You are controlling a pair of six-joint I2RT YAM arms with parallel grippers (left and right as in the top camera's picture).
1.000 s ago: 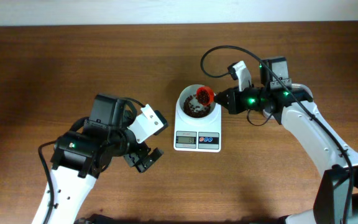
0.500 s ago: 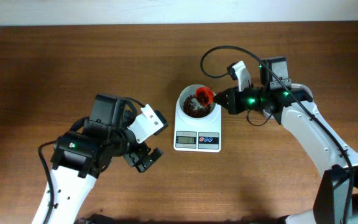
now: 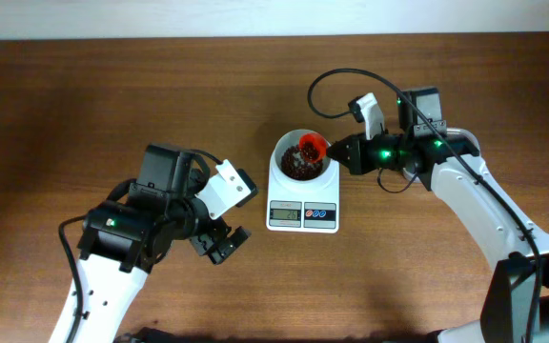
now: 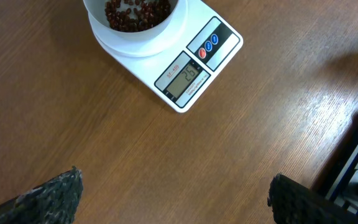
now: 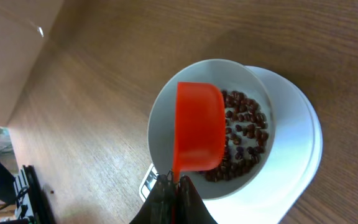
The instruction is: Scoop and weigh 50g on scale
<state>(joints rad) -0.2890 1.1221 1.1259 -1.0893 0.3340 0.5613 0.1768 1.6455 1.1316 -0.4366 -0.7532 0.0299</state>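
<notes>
From overhead I see the scale [image 3: 302, 217] sitting near the middle of the table [image 3: 160, 86], with its round white bowl [image 3: 282, 152] on top. The beans [image 3: 296, 167] lie as a loose dark heap inside that bowl. The right fingers [image 3: 335, 152] are clenched on the handle of an orange-red scoop [image 3: 312, 147], which hangs over the bowl's right side, above the beans. The scoop's mouth looks dark from here, but I cannot tell how much it holds. The left fingers [image 3: 215, 246] are spread wide, grasping nothing, over bare table to the left of the scale and clear of it.

On the left wrist camera, both dark finger pads sit far apart at the bottom corners with only wood between them. The scale is at the top of the view, its grey display [image 4: 185, 79] and the small red and blue buttons [image 4: 207, 47] turned toward me. The digits read 26. Beans show in the bowl.

On the right wrist camera, the fingers are pressed together on the scoop's thin handle. The scoop's orange body covers part of the bowl, with beans scattered across the bowl floor beside and beneath it.
</notes>
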